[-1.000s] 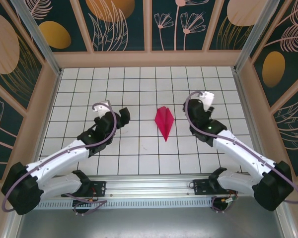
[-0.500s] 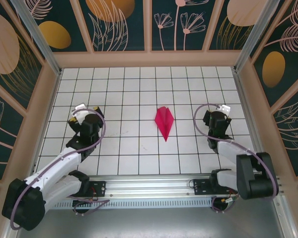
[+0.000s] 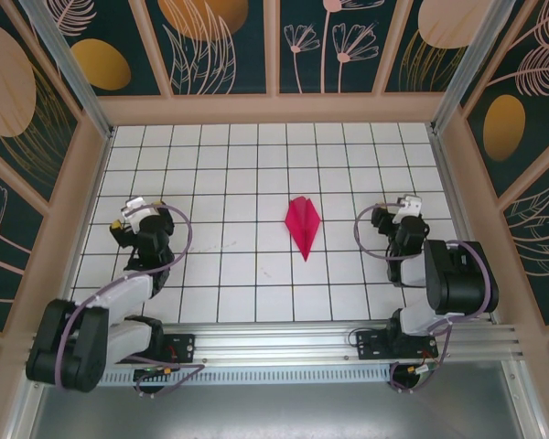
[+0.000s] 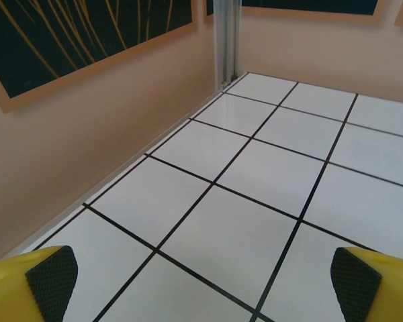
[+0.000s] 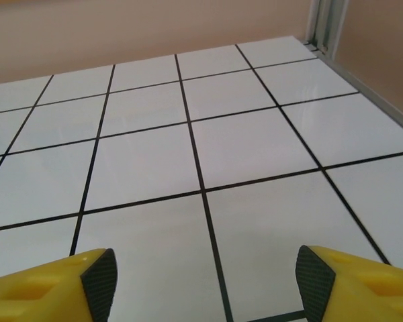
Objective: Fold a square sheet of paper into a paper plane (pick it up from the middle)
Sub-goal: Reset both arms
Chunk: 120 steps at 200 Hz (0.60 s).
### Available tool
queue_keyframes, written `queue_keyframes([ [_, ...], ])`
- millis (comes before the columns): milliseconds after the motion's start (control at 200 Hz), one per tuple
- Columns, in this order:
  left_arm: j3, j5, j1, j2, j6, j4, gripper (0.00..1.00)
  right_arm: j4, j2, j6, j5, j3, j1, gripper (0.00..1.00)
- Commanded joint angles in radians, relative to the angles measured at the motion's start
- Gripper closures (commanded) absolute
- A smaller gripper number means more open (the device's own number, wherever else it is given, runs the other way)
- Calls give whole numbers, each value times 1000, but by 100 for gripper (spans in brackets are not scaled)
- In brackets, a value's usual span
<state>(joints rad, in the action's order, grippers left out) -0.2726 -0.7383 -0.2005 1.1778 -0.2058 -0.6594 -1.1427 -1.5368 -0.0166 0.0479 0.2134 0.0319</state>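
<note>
Your left gripper [image 4: 201,288] and right gripper [image 5: 205,285] both stand jaws apart and empty over white tiles [image 5: 242,134]. The paper plane [image 3: 303,224] lies mid-table between them, well apart from both. It is likely light and flimsy (easily crushed), so take it gently at the centre crease.

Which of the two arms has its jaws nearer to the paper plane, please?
The right arm: in the top view its jaws stand nearer the pink paper plane at mid-table, while those of the left arm sit clearly farther off.
</note>
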Motion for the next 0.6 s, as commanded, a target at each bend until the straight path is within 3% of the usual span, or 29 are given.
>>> queue_keyframes([
  [0, 25, 91, 12, 79, 98, -268, 1, -124, -4, -5, 13, 9, -15, 1],
  [245, 50, 231, 27, 256, 206, -609, 1, -118, -4, -5, 0, 12, -12, 1],
  [310, 45, 292, 56, 307, 196, -648, 1, -118, -5, -5, -1, 12, -12, 1],
  [370, 16, 354, 97, 293, 155, -553, 1, -118, -4, -5, -3, 12, -12, 1],
  [465, 43, 433, 129, 301, 141, -601, 1, -117, -5, -5, -5, 12, -10, 1],
  [545, 105, 451, 138, 378, 146, -814, 1, -117, -3, -5, -4, 12, -10, 1],
  [595, 88, 424, 139, 335, 121, -695, 2, -116, -5, -5, -5, 12, -10, 1],
])
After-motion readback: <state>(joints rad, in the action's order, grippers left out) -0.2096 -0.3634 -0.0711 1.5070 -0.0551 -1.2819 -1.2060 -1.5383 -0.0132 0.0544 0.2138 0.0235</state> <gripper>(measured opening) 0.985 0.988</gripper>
